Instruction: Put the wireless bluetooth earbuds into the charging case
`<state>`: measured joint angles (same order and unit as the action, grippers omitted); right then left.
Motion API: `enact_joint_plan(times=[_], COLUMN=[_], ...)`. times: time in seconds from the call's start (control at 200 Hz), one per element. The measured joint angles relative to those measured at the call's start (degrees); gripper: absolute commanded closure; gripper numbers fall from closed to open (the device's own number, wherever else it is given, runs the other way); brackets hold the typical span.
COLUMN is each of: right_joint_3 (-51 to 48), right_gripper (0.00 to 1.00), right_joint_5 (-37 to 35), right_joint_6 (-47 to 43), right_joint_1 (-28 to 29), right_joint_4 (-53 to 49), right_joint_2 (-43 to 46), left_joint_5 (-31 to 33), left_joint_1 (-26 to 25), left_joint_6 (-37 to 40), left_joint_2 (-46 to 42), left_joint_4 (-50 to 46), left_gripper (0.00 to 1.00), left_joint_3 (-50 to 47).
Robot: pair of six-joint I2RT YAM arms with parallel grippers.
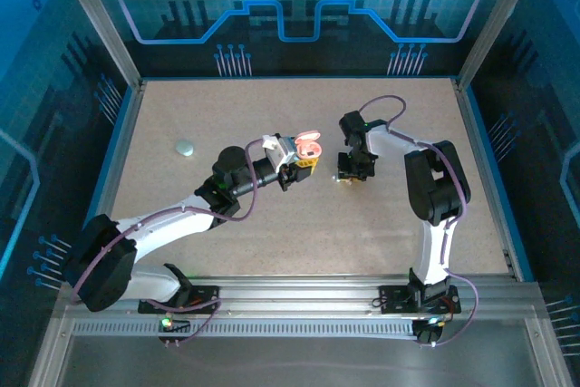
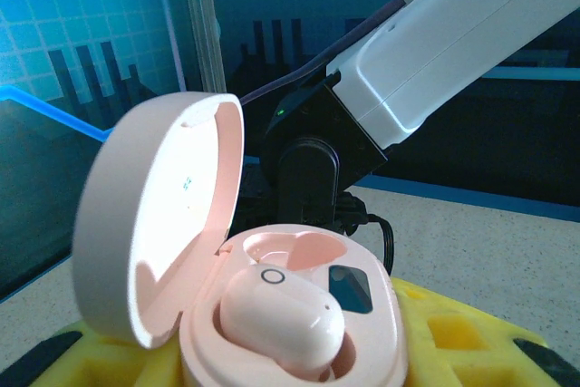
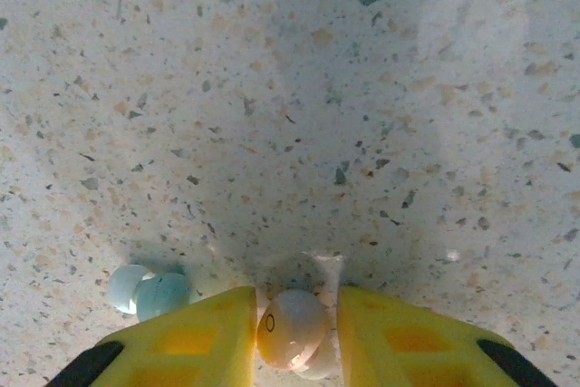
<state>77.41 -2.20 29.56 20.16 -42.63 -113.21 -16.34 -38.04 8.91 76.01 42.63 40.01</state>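
Earbud [image 3: 292,331], whitish, is between my right gripper's open fingers low over the table [image 3: 272,88]. The open pink case [image 2: 154,224], clamped in my left gripper [image 1: 294,168], lies just left, one socket [image 2: 285,246] free.

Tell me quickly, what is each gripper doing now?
Left gripper: closed on the open pink case.
Right gripper: part open around a whitish earbud.
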Motion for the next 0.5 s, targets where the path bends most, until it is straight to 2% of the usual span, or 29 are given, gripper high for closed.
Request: enact_joint_plan(times=[0.34,0.495], right_joint_3=[0.28,0.83], right_gripper=[0.7,0.74], right_joint_5=[0.17,0.0], right_joint_6=[1.05,1.03], right_joint_1=[0.07,0.07], right_joint_4=[0.11,-0.07], right_joint_2=[-0.33,-0.72], left_joint_5=[-0.39,-0.39], left_joint_1=[0.0,0.0], left_joint_6=[0.0,0.0], left_joint_2=[0.0,0.0], left_joint_4=[0.0,0.0], left_gripper=[0.68,0.68], left_joint_3=[0.0,0.0])
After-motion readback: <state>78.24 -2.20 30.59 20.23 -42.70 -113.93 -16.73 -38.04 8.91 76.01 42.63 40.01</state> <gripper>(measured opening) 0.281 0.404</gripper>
